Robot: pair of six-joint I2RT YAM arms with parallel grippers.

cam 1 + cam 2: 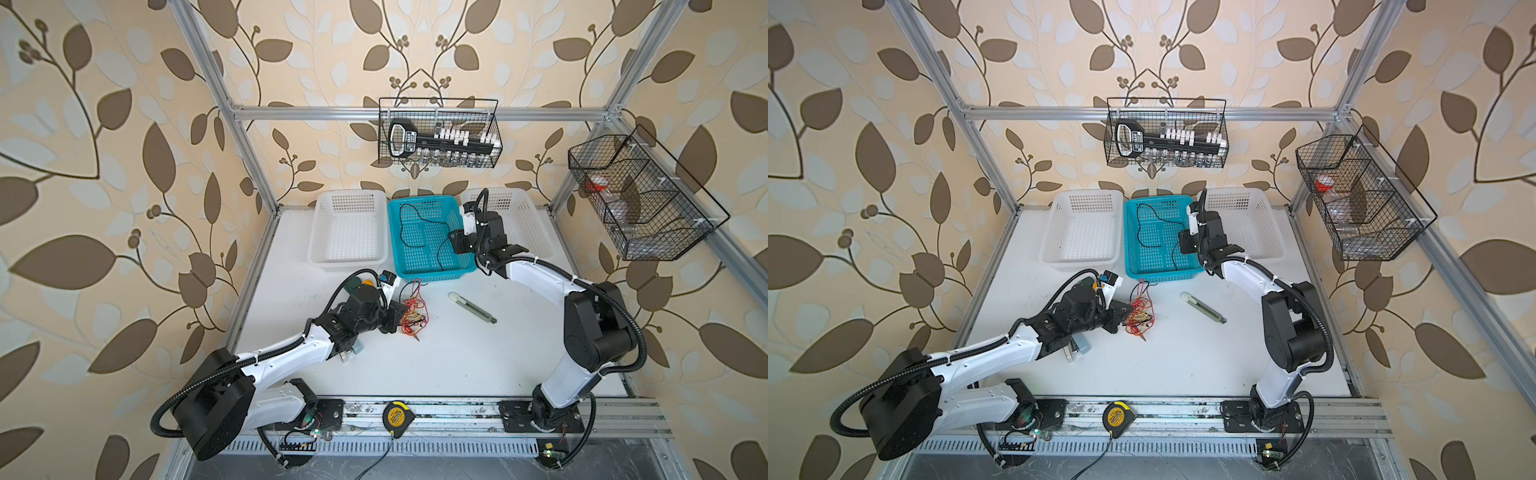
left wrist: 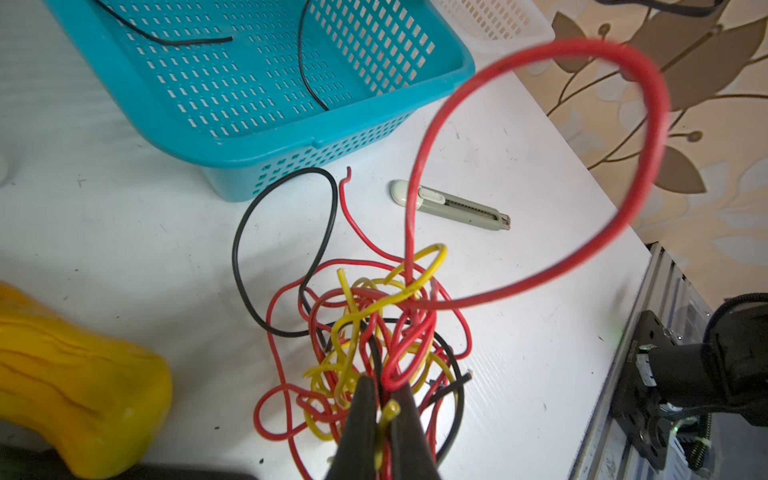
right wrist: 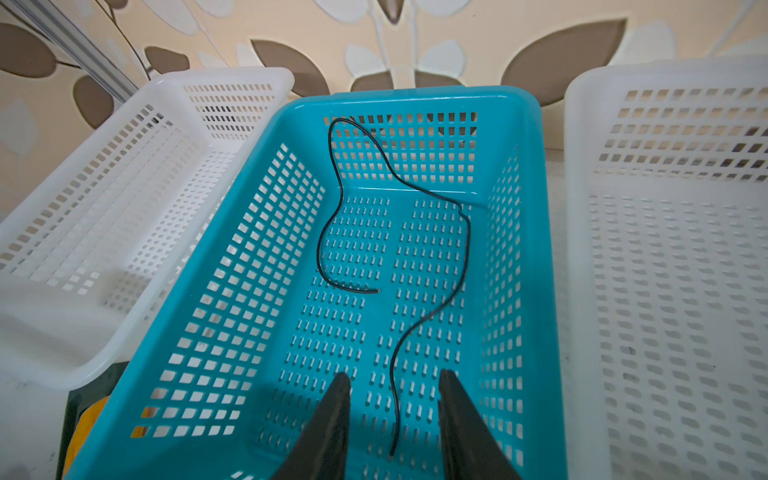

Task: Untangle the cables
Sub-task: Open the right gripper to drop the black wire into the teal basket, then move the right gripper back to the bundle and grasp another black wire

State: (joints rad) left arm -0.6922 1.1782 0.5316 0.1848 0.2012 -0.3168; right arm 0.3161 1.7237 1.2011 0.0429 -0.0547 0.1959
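Beige wallpaper (image 1: 104, 174) with brown leaves covers the walls behind an aluminium frame (image 1: 415, 113). The white tabletop (image 1: 436, 357) is scuffed and flecked with small dark marks.

One wire rack (image 1: 440, 133) hangs on the back bar and another (image 1: 640, 199) on the side bar. Along the tabletop's far edge a teal basket (image 1: 424, 199) sits between two white baskets (image 1: 349, 259).

The right claw (image 3: 392, 378) hangs over the teal basket with its jaws apart, gripping nothing. A single black cable (image 3: 415, 183) lies loose on the basket floor beneath it. In the wrist view one end of the cable shows between the two fingers.

The left claw (image 2: 384, 386) is low over the tabletop, clamped on red and yellow strands at the near edge of the cables (image 1: 413, 311). This red, yellow and black tangle spreads out ahead of its tips. A red loop (image 2: 648, 124) stands up off the heap.

A box cutter (image 1: 473, 307) lies just past the tangle from the left claw. A tape measure (image 1: 395, 415) rests on the front rail, well behind both claws.
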